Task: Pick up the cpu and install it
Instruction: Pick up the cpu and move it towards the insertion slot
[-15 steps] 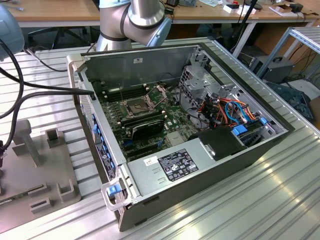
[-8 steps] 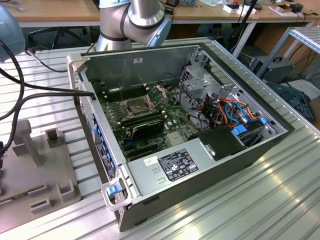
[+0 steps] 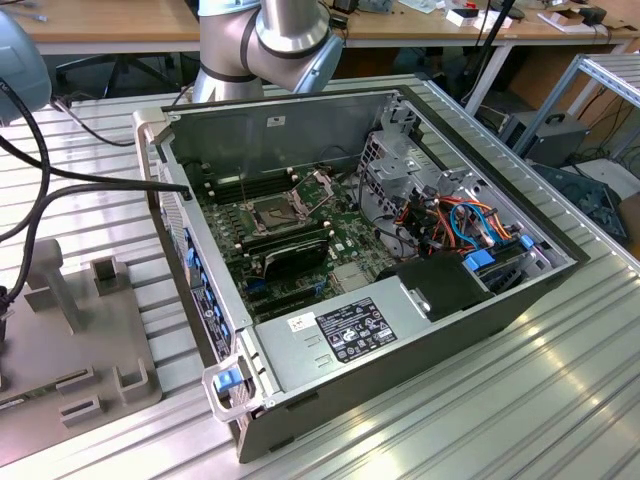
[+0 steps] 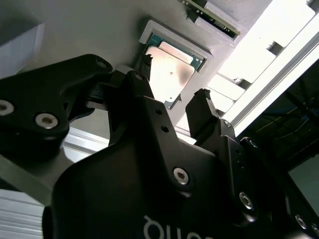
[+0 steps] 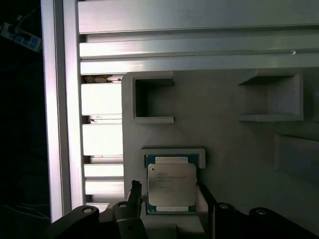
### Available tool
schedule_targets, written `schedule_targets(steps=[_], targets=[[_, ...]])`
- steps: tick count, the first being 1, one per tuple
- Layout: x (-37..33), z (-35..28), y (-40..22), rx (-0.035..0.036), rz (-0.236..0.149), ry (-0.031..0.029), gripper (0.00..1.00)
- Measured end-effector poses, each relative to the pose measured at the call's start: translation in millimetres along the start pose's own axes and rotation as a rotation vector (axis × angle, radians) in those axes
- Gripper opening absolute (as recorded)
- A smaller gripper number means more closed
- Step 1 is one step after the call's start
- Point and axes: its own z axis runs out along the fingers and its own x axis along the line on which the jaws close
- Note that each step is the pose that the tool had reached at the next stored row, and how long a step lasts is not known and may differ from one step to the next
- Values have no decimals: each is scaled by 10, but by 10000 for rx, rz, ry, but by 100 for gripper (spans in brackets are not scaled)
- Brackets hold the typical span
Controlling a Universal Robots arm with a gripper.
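The cpu, a small flat square chip with a dull silver top and a green edge, lies in a shallow recess of a grey holder plate. In the second wrist view the cpu sits in that same recess. My gripper is open just above it, with one black finger on each side of the chip and nothing held. In the second wrist view the gripper shows the same straddle. The dark square socket with its hinged metal frame sits on the motherboard inside the open computer case.
The robot arm rises behind the case. A black graphics card lies across the board, with coloured cables at the exterior view's right. A grey fixture plate with raised holders is at the exterior view's left, on a ribbed aluminium table.
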Motion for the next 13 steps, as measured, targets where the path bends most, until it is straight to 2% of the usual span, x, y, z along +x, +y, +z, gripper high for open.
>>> schedule_targets(steps=[2,3,4,7,9,11,13], targets=[[0,-1,0,3,2,-3,56],[1,1,1,2,5,-38,56],[2,5,1,-1,8,-115,56],[3,18,1,-9,10,-396,56],[5,26,0,-12,10,-499,56],[6,42,0,-16,5,-540,56],[7,55,1,-14,2,-543,56]])
